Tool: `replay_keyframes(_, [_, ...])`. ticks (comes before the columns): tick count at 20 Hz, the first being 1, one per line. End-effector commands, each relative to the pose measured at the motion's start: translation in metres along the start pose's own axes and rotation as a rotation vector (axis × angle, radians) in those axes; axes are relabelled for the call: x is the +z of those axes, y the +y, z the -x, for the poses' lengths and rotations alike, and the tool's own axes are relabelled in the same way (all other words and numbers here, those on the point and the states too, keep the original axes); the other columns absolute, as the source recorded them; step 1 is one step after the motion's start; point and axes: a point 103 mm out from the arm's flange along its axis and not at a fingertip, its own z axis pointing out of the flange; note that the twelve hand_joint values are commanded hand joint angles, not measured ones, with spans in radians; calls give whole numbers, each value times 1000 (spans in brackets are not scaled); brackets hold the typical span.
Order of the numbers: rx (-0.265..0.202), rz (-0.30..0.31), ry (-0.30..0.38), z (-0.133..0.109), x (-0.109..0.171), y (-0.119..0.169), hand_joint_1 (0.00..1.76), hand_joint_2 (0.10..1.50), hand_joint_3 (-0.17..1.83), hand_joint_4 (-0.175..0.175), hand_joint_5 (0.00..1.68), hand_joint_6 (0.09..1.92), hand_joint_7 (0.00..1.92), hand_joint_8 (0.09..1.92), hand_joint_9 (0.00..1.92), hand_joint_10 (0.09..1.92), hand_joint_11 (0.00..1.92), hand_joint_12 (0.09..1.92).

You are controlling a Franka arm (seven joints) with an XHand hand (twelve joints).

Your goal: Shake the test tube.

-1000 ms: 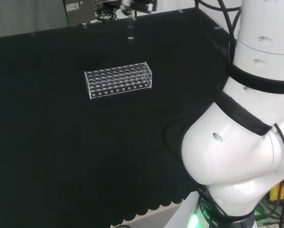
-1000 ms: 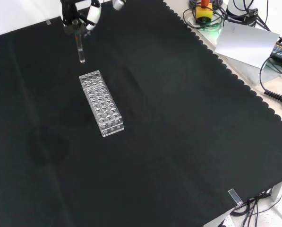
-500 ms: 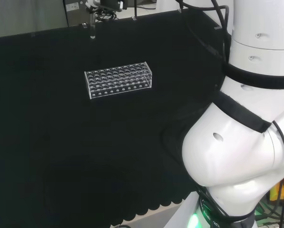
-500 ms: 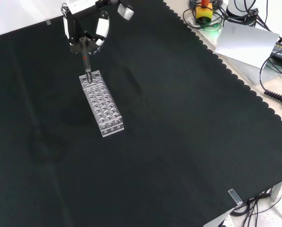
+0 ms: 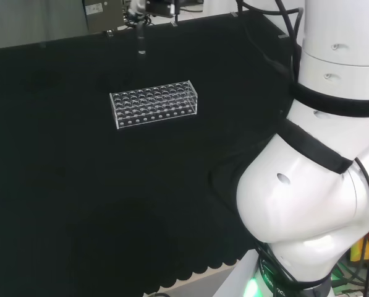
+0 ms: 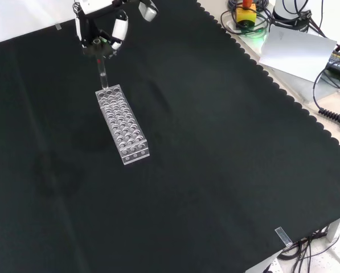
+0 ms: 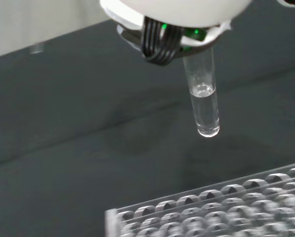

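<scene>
Front view: hand (image 6: 104, 35) gripping test tube (image 6: 102, 73)

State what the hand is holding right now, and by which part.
The hand holds a clear test tube by its upper end. The rounded bottom, with a little clear liquid in it, hangs free in the air above the rack.
</scene>
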Motion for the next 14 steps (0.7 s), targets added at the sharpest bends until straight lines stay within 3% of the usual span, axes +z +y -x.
replay_keyframes(1, [160,36,-61,65,-9,12,1329,700,546,-175,1362,170,1378,702,1593,595,1232,912])
replay_keyframes(6, [157,41,-58,69,-12,12,1329,699,546,-175,1363,169,1379,701,1593,595,1232,913])
replay_keyframes(14, [30,-4,-14,17,7,-5,1329,699,546,-175,1364,167,1379,700,1593,595,1233,913])
